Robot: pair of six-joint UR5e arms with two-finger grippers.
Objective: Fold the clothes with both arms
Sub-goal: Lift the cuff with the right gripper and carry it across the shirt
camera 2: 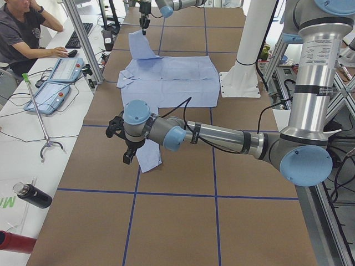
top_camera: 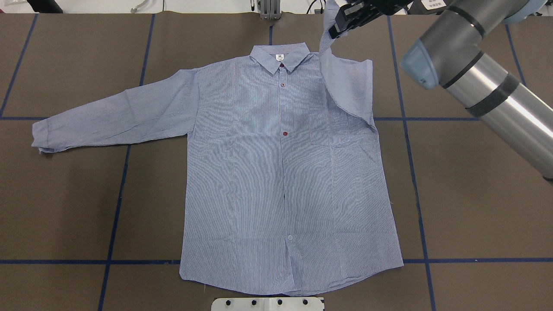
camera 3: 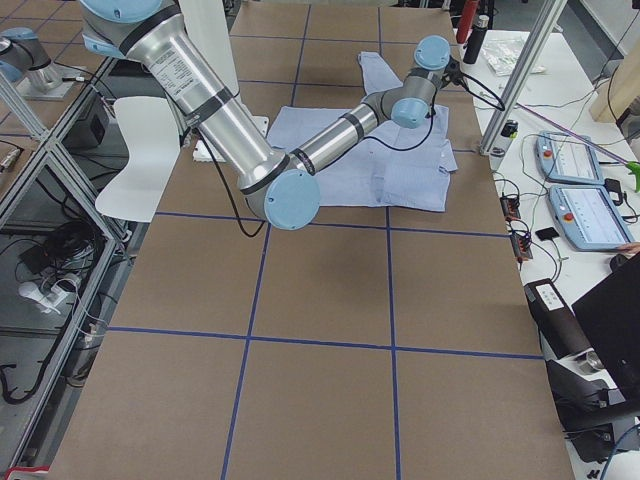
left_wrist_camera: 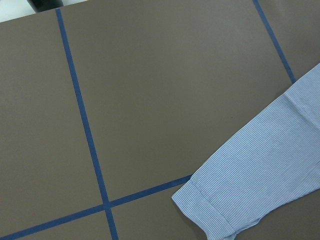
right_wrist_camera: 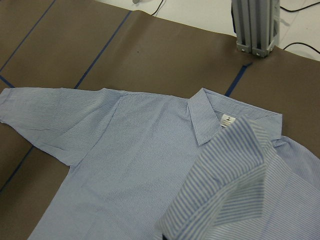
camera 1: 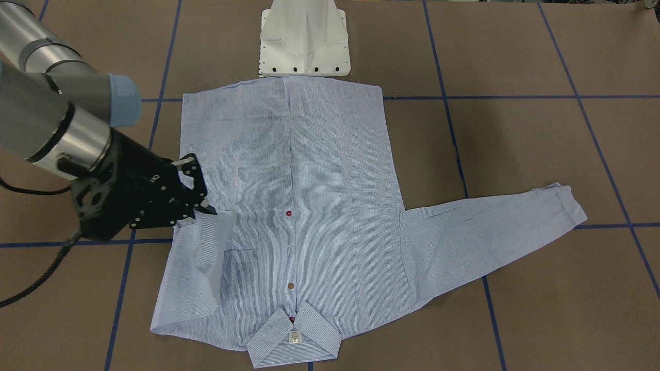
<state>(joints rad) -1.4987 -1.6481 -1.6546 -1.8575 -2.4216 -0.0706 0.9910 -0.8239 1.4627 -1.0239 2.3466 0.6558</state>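
In the front-facing view, the shirt [camera 1: 309,206] lies buttoned and face up in the middle of the surface [camera 1: 515,62]. Its hem is toward the robot-side edge by the white pedestal [camera 1: 304,41], and its collar [camera 1: 296,337] is toward the operators' edge. The right hand [camera 1: 207,209] is pressed together on the cuff of one sleeve and holds it up above the shirt's front. The other sleeve [camera 1: 495,221] lies flat and points to the surface's end on the robot's left.

From overhead, the pinched sleeve stands up from the shoulder as a folded flap, reaching the right hand near the far edge.

From the left end, the near arm reaches out low and the left hand [camera 2: 128,151] hangs over the flat sleeve's cuff. Its fingers are spread.

The left wrist view shows that cuff [left_wrist_camera: 210,210] lying beside crossing blue tape lines [left_wrist_camera: 82,125].

The right wrist view shows the striped held cuff close up, and the white neck label [right_wrist_camera: 227,119] beyond it.
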